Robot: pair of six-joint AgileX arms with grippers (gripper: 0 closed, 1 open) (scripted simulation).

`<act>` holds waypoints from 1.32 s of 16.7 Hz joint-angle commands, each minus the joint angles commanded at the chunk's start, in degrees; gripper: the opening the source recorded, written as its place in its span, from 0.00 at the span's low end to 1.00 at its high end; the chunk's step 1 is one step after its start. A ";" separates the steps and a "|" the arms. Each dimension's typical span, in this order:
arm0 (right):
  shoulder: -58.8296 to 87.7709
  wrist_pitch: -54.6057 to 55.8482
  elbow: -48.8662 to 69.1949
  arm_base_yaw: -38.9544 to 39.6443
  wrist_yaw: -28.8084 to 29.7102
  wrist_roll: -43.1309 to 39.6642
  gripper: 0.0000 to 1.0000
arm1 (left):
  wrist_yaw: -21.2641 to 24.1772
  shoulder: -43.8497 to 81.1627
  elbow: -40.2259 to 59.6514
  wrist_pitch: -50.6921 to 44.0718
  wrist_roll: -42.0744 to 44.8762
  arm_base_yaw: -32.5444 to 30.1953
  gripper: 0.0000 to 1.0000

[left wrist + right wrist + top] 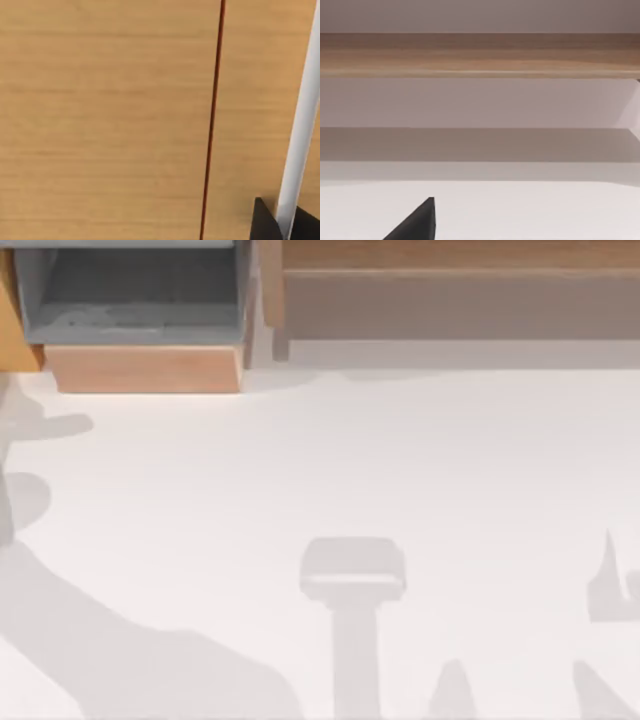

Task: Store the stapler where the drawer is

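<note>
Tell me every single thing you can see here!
drawer: one, grey inside, orange-tan front, open, table's far left.
shelf: one, long, wooden, brownish-grey inside, far right.
table: one, white, arm shadows on it.
wooden panel: one, orange-tan, thin dark red line.
white strip: one, cannot tell what.
left gripper: one, black, at the wooden panel.
right gripper: one, black, facing the shelf.

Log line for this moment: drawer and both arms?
drawer: open, top view's upper left | left end effector: close to wood panel | right end effector: above table, facing shelf
</note>
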 joint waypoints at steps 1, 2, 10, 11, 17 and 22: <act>0.00 0.00 0.00 0.00 0.00 0.00 1.00 | -0.02 0.03 0.03 -0.04 0.00 -0.03 0.00; 0.00 0.00 0.00 0.00 0.00 0.00 1.00 | -0.02 0.03 0.03 -0.04 0.00 -0.03 0.00; 0.00 0.00 0.00 0.00 0.00 0.00 1.00 | -0.02 0.03 0.03 -0.04 0.00 -0.03 0.53; 0.00 0.00 0.00 0.00 0.00 0.00 1.00 | -0.02 0.03 0.03 -0.04 0.00 -0.03 0.60; 0.00 0.00 0.00 0.00 0.00 0.00 1.00 | -0.02 0.03 0.03 -0.04 0.00 -0.03 1.00; 0.00 0.00 0.00 0.00 0.00 0.00 1.00 | -0.02 0.03 0.03 -0.04 0.00 -0.03 1.00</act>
